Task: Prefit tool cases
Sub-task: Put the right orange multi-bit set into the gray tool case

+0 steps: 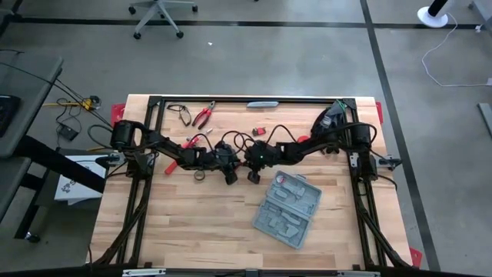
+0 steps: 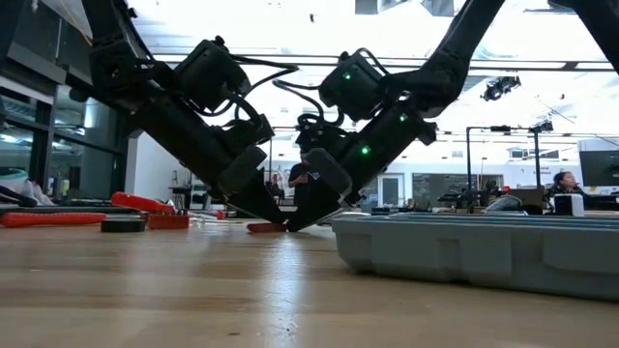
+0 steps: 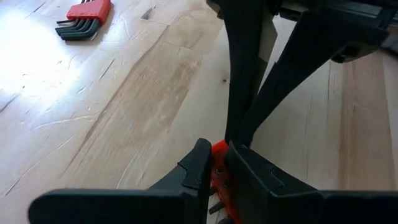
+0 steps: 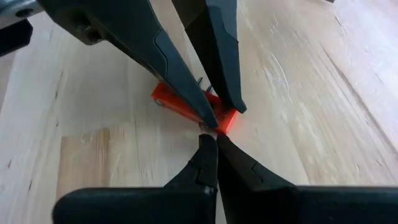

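Note:
The grey-blue tool case [image 1: 287,209] lies open on the table, right of centre, its moulded inside facing up; its wall [image 2: 464,253] fills the right of the low view. No gripper is at it. At the table's middle, a small orange-red tool piece [image 4: 180,102] lies on the wood. My left gripper [image 3: 214,149] is shut on it. My right gripper [image 4: 211,140] faces it from the other side, shut, with its tips at the piece's end. In the low view, the left gripper [image 2: 274,217] and the right gripper [image 2: 296,220] meet tip to tip at the table. My left gripper pinches the orange-red piece at one end [image 3: 219,163] between its two fingers. The fingers [image 4: 186,74] slant down from the table's left side. The piece lies flat on the wood. My right gripper has its shut fingertips at the corner of that same end [image 4: 222,122], slanting down from the table's right side. I cannot tell whether they touch it.
Red-handled pliers [image 1: 204,115] and other loose tools lie along the far edge. A red hex-key set [image 3: 84,15] lies near the middle, beyond the grippers, and a roll of tape [image 1: 199,175] lies toward the left. Bare wood stretches along the near edge, left of the case.

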Robot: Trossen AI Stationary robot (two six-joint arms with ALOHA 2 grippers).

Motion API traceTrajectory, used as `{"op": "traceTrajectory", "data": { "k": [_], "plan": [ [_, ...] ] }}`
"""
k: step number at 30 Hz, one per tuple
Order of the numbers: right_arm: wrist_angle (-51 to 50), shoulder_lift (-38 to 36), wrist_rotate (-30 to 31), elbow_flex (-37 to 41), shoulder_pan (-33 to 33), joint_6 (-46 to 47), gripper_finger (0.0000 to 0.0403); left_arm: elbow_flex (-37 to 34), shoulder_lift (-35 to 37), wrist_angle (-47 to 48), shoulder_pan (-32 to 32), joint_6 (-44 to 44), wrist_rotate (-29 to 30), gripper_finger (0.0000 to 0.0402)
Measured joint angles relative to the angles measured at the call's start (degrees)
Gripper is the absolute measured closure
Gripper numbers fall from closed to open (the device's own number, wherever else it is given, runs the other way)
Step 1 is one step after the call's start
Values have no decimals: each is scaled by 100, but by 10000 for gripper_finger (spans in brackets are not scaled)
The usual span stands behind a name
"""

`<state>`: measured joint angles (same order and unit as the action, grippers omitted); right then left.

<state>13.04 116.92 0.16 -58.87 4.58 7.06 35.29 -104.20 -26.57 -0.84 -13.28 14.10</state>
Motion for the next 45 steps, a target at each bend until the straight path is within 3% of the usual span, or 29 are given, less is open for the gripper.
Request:
{"op": "traceTrajectory", "data": {
  "k": [16,29,38,45],
  "plan": [
    [-99,-26,258,7,-72,0,403,-7,2,-85,11,14,49,351],
    [-16,-26,183,13,-88,-45,403,13,7,-413,17,557,95,351],
    [-10,-31,164,15,-191,19,403,24,434,-115,118,789,363,351],
    [26,-31,112,17,-195,47,403,37,383,559,129,303,349,351]
  ]
}}
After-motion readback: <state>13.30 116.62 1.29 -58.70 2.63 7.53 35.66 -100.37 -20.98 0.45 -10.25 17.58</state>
